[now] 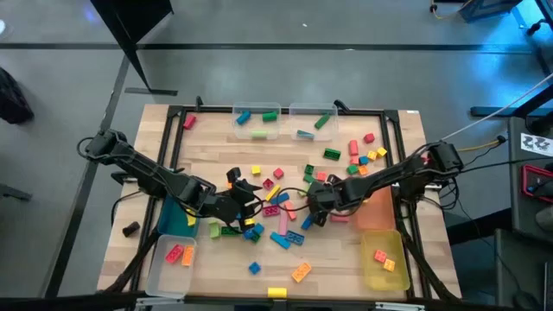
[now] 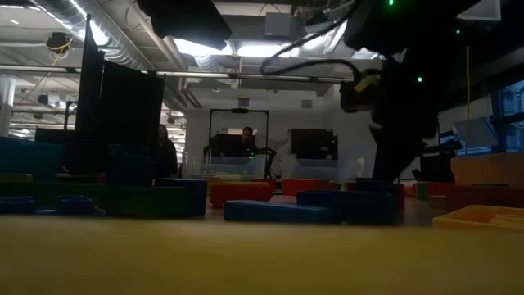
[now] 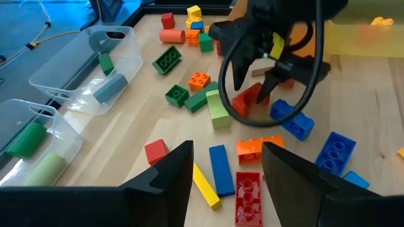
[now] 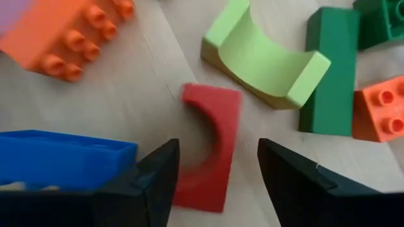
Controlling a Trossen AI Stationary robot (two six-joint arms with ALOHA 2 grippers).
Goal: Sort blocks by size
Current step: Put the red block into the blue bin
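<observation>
Right wrist view, right gripper open, straddling red arch block

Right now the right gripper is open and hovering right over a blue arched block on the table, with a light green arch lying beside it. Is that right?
Not quite. The arched block between the right gripper's open fingers is red, not blue, as the right wrist view shows. The rest holds: the gripper is open above it, and the light green arch lies beside it on the table.
</observation>
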